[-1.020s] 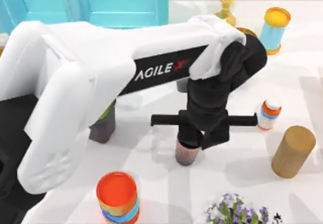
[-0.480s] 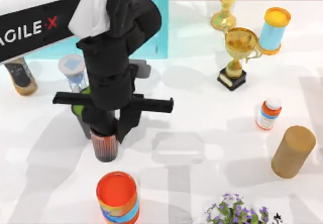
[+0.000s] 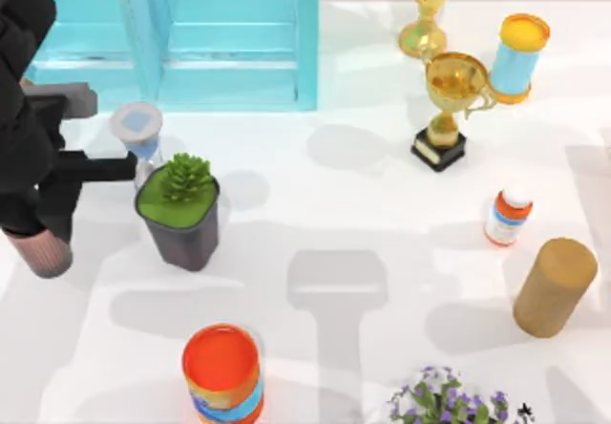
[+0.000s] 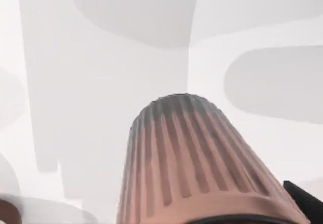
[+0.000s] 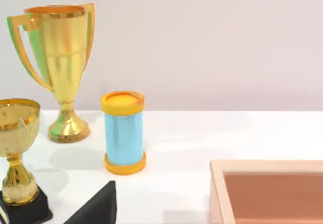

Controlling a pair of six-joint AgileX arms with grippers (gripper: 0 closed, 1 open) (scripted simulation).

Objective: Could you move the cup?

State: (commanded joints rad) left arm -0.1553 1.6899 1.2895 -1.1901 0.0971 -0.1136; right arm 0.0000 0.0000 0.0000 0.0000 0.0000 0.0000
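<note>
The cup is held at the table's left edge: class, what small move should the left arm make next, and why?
Probably lower it straight down. The left gripper holds the cup by its rim, left of the plant pot, and the left wrist view shows bare table beneath it.

The cup is coppery-brown with fine vertical ribs, under the black left tool. On the white worktop stand gold trophies, a blue can with orange ends, and a dark grey pot of green.
</note>
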